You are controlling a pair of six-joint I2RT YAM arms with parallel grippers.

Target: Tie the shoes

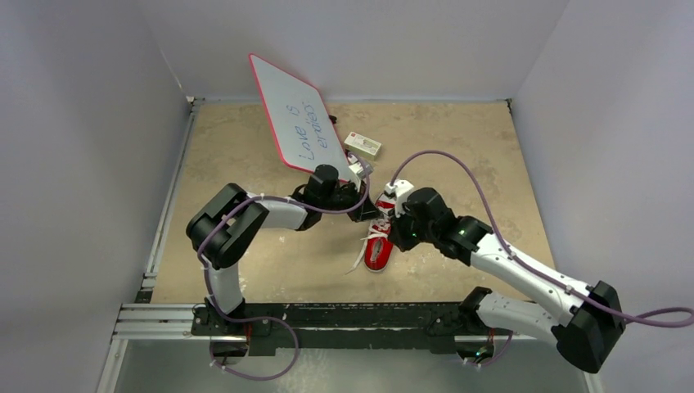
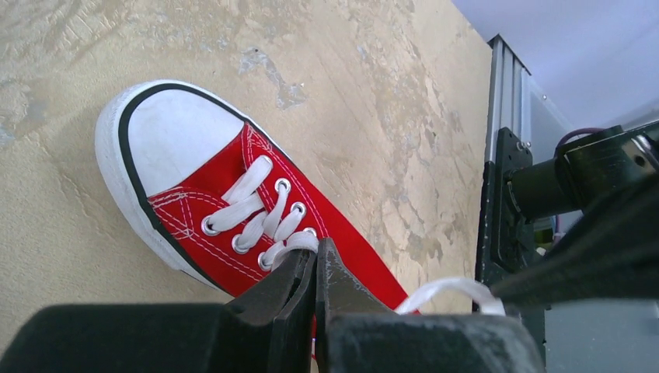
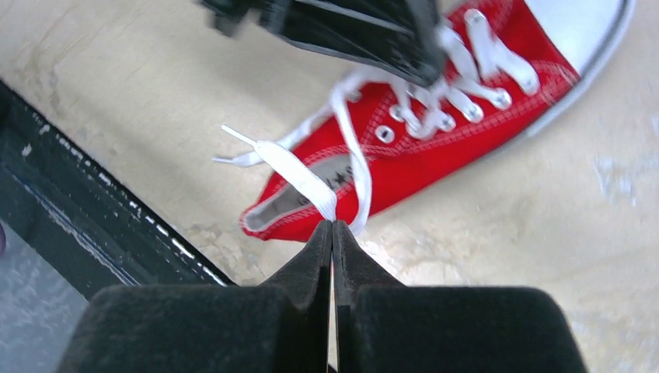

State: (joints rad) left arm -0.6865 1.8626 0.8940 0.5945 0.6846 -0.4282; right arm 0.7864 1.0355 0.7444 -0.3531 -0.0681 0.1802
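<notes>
A small red canvas sneaker with a white rubber toe cap [image 1: 378, 252] lies on the tan, worn tabletop [image 1: 475, 147], directly below and between both hands.

The right hand [image 3: 332, 229] has its fingers pressed together, pinching one of the flat white laces [image 3: 299, 175] at their tips. The sneaker's open heel end sits just beyond those tips, and the toe points away from them.

The left hand [image 2: 317, 260] is also pressed shut, with its tips down at the upper eyelets. The toe cap lies ahead of it. A lace strand loops out from behind its fingers, but whether it is nipped between them cannot be told.

Farther out past the left hand, a red-edged whiteboard with handwriting [image 1: 295, 123] stands tilted, and a small white box [image 1: 362, 145] lies just beside it.
</notes>
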